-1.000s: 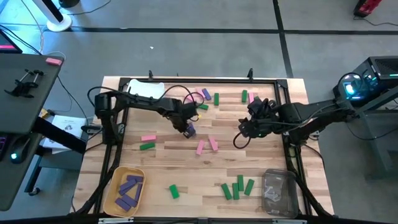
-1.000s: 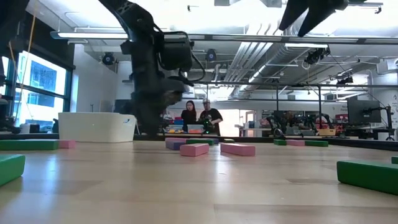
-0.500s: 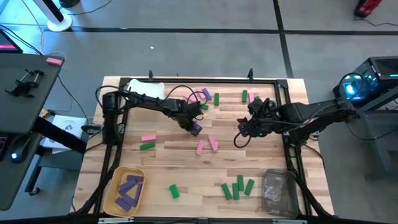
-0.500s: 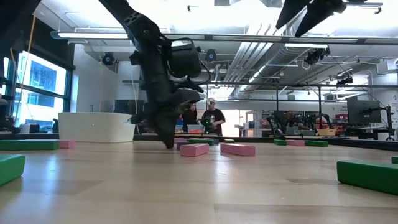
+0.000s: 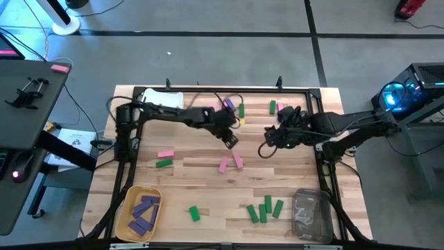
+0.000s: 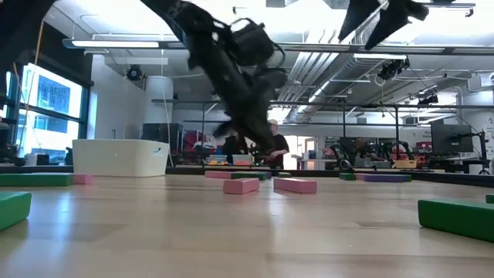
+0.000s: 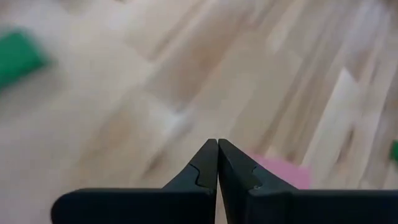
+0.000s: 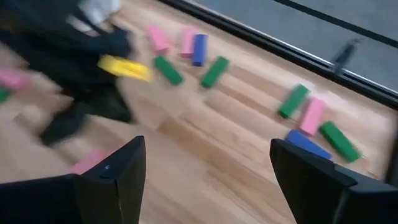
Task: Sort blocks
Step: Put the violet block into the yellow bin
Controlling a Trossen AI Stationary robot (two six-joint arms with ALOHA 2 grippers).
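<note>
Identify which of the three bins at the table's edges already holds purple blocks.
The yellow bin at the near left corner; purple oblong blocks lie inside, unlike the white and clear bins.

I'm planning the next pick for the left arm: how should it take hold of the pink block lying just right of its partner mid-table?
Take the pink block across its two long sides, at mid-length, coming straight down from above. It lies flat on the table, angled slightly, close beside another pink block; approaching from the top should keep the fingers clear of that neighbour. The left gripper, now shut, would need to open first.

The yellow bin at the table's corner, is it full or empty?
Partly filled: the yellow bin holds a few purple blocks, with bare floor showing around them.
</note>
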